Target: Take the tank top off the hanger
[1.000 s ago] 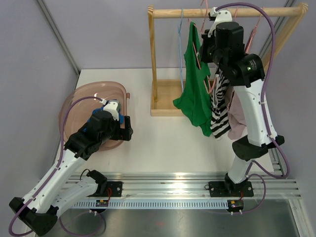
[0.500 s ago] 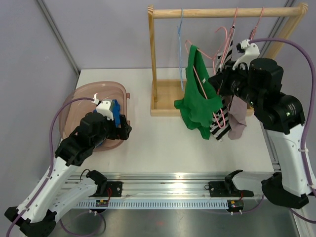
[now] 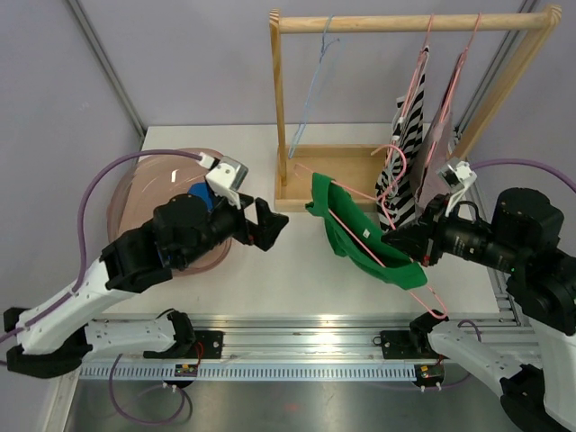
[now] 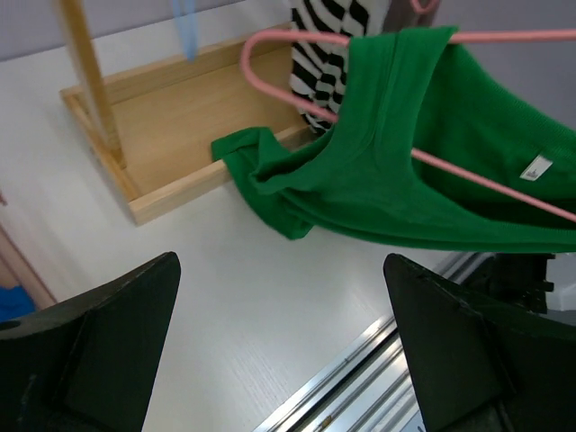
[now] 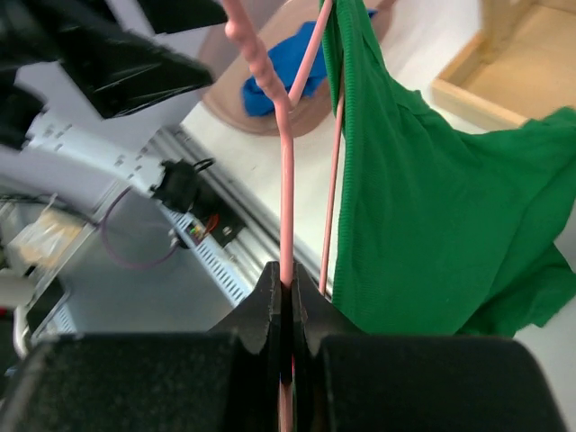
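Note:
The green tank top (image 3: 360, 241) hangs on a pink hanger (image 3: 430, 295) that is off the rack and tilted high over the table. My right gripper (image 3: 398, 241) is shut on the hanger's wire (image 5: 287, 225), with the tank top (image 5: 432, 207) draped just to its left. My left gripper (image 3: 273, 225) is open and empty, left of the tank top and apart from it. In the left wrist view its fingers (image 4: 99, 351) frame bare table, with the tank top (image 4: 405, 171) and the hanger (image 4: 270, 49) ahead.
The wooden rack (image 3: 279, 108) stands at the back with a blue hanger (image 3: 310, 99), a striped garment (image 3: 409, 144) and a mauve garment (image 3: 445, 135). A pink basin (image 3: 135, 193) with blue cloth (image 3: 200, 193) sits at the left. The metal rail (image 3: 315, 337) runs along the near edge.
My right arm has pulled the hanger with the green tank top off the rack bar and brought it down and forward. My left arm has swung right from the basin toward it.

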